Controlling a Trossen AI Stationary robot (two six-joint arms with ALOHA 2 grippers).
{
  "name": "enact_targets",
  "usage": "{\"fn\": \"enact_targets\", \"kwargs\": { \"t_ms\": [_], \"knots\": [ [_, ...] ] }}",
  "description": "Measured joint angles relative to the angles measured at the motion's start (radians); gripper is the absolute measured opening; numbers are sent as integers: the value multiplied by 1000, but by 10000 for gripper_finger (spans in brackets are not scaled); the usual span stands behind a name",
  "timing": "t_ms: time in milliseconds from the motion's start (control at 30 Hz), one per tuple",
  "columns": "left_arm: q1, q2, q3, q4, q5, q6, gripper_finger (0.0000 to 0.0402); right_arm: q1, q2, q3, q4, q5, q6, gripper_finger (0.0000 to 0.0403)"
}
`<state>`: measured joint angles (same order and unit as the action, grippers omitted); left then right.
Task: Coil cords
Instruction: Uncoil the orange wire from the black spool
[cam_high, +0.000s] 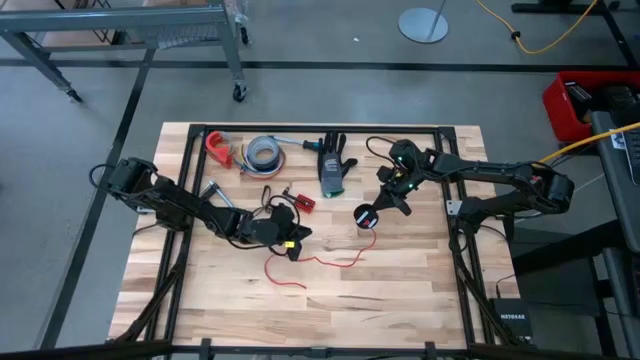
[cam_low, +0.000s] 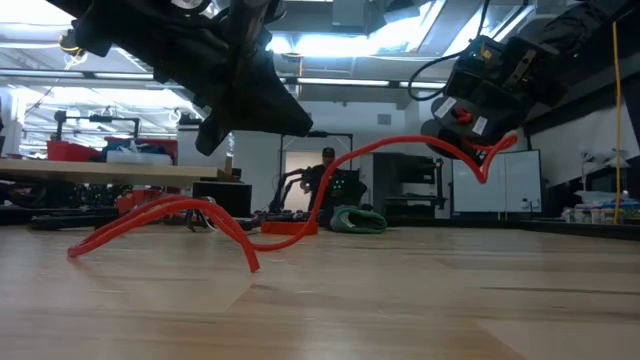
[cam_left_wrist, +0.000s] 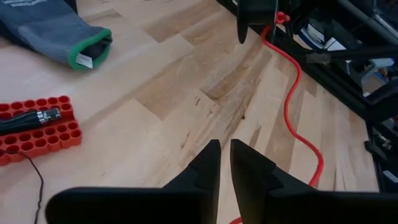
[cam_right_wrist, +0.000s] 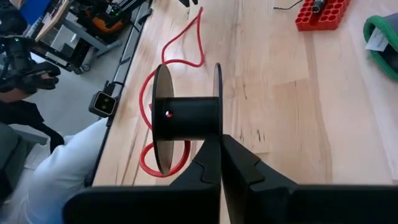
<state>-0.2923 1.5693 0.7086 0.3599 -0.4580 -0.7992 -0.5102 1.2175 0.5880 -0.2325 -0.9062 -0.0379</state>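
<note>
A thin red cord (cam_high: 330, 262) lies in loose bends on the wooden table (cam_high: 400, 300). One end rises to a small black spool (cam_right_wrist: 186, 118), which hangs above the table right of centre. My right gripper (cam_high: 385, 200) is shut on that spool. My left gripper (cam_left_wrist: 224, 162) hovers over the cord's near-left stretch (cam_low: 200, 210), which rests on the wood. Its fingers stand a narrow gap apart with nothing between the tips. My right gripper pinches the rim of one thin flange (cam_right_wrist: 217, 127) of the spool between its two fingers, slanting downward. The spool is lifted clear of the table with its axle about level. The red cord runs into the hub (cam_right_wrist: 169, 114) and hangs slack below it.
A grey glove with a green cuff (cam_high: 333, 165), a grey tape roll (cam_high: 262, 152) and a red clamp (cam_high: 218, 147) lie along the far edge. A red holed block (cam_high: 303, 202) sits near the left gripper. Bare wood lies toward the near edge.
</note>
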Motion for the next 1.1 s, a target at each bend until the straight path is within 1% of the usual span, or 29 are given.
{"fn": "enact_targets", "kwargs": {
  "t_ms": [133, 200, 267, 400, 533, 667, 767, 867, 933, 1100],
  "knots": [
    [0, 1, 0, 46, 3, -20, 27, 0, 0, 0, 25, 2, -1, 1],
    [0, 1, 0, 76, 3, 5, 27, 0, 0, 0, 57, 2, -2, 1],
    [0, 1, 0, 102, 26, 52, 27, 0, 0, 0, 95, 2, -1, 1],
    [1, 1, 0, 107, 53, 88, 28, 0, 0, 0, 171, 6, -2, 1],
    [5, 1, 0, 108, 54, 125, 49, 0, 0, 0, 242, 4, -2, 1],
    [23, 1, 0, 121, 52, 181, 83, 0, 0, 0, 332, -67, 5, 1],
    [42, 1, 0, 170, 52, 249, 104, 1, 0, 0, 421, -138, 29, 1],
    [65, 1, 0, 245, 50, 327, 114, 1, 0, 0, 515, -183, 78, 1],
    [81, 1, 0, 301, 50, 381, 114, 12, 0, 0, 573, -184, 112, 1],
    [118, 1, 0, 431, 49, 488, 101, 79, 0, 0, 667, -129, 135, 1]
  ]
}}
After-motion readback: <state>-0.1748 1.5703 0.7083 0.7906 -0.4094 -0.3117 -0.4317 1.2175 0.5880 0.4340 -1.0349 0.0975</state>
